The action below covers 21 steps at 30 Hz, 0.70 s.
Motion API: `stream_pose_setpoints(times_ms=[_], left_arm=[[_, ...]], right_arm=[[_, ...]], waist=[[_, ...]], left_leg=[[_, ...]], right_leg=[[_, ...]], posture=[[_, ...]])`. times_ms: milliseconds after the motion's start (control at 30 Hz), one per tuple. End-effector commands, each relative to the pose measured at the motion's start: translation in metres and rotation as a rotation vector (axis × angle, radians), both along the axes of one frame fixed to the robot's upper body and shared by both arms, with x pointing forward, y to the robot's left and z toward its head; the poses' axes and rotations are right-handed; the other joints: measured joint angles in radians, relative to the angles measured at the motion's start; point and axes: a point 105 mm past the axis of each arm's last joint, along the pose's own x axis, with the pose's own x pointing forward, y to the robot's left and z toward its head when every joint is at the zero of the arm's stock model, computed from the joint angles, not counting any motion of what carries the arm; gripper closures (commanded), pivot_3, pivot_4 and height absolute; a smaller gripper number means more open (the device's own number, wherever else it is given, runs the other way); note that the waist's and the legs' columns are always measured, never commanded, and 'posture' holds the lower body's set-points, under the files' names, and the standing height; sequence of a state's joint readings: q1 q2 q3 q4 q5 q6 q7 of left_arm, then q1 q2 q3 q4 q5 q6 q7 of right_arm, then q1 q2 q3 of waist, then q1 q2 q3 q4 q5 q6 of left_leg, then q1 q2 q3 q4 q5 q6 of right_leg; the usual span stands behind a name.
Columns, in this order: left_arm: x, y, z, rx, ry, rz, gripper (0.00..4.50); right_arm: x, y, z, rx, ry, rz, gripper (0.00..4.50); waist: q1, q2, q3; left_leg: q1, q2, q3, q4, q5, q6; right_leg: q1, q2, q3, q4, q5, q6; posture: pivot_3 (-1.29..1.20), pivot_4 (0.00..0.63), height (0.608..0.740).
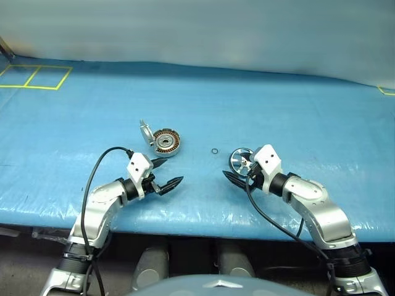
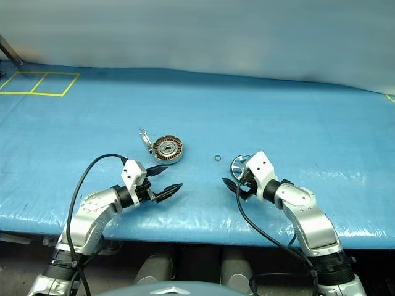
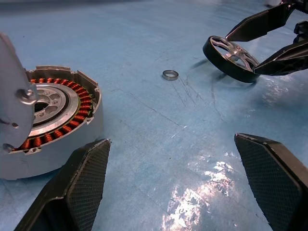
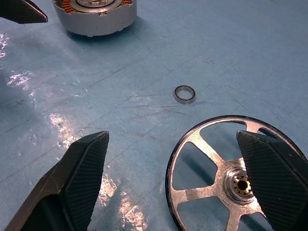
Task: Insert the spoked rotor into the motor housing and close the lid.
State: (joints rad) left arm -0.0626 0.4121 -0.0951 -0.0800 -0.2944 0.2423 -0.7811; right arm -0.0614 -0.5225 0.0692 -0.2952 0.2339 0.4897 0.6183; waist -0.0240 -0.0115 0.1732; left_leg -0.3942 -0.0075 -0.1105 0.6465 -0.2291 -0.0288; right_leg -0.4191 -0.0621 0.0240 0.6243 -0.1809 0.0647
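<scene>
Clearly the rotor (image 4: 226, 180) lies only partly btwn the open right fingers (image 4: 269, 163); left fingers (image 3: 77, 187), open, empty, beside housing (image 3: 57, 120).

Small dark ring (image 1: 214, 151) lies flat, alone on blue sheet (image 1: 296, 117), mid-table. Yellow tape squares (image 1: 34, 77) mark sheet's far left corner; short yellow tape mark (image 1: 387, 92) at far right edge. Pale wall (image 1: 197, 31) behind.
</scene>
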Motion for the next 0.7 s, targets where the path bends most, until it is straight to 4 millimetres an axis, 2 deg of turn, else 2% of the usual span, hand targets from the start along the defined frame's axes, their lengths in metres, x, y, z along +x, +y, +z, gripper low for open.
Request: stream_pose_setpoints(times_ms=[33, 400, 533, 700], left_arm=[[0.001, -0.004, 0.019, -0.027, -0.076, -0.012, 0.0], [-0.001, -0.007, 0.017, 0.001, -0.095, -0.03, 0.0], [-0.003, -0.016, 0.02, 0.035, -0.136, -0.078, 0.0], [-0.008, -0.032, 0.033, 0.086, -0.172, -0.21, 0.0]], right_arm=[[0.001, 0.002, 0.01, 0.002, -0.044, 0.013, 0.03], [0.0, 0.005, 0.007, 0.0, -0.036, 0.025, 0.03], [0.001, 0.008, 0.006, 0.001, -0.043, 0.022, 0.03], [0.0, 0.017, 0.002, 0.029, -0.042, 0.027, 0.03]], waist=[[0.0, 0.0, 0.0], [0.0, 0.0, 0.0], [0.0, 0.0, 0.0], [0.002, 0.0, 0.0]], left_leg=[[0.0, 0.0, 0.0, 0.0, 0.0, 0.0], [0.0, 0.0, 0.0, 0.0, 0.0, 0.0], [0.0, 0.0, 0.0, 0.0, 0.0, 0.0], [0.0, 0.0, 0.0, 0.0, 0.0, 0.0]], right_leg=[[0.0, 0.0, 0.0, 0.0, 0.0, 0.0], [0.0, 0.0, 0.0, 0.0, 0.0, 0.0], [0.0, 0.0, 0.0, 0.0, 0.0, 0.0], [0.0, 0.0, 0.0, 0.0, 0.0, 0.0]], posture=[[0.0, 0.15, 0.74], [0.0, 0.15, 0.74], [0.0, 0.15, 0.74], [0.0, 0.15, 0.74]])
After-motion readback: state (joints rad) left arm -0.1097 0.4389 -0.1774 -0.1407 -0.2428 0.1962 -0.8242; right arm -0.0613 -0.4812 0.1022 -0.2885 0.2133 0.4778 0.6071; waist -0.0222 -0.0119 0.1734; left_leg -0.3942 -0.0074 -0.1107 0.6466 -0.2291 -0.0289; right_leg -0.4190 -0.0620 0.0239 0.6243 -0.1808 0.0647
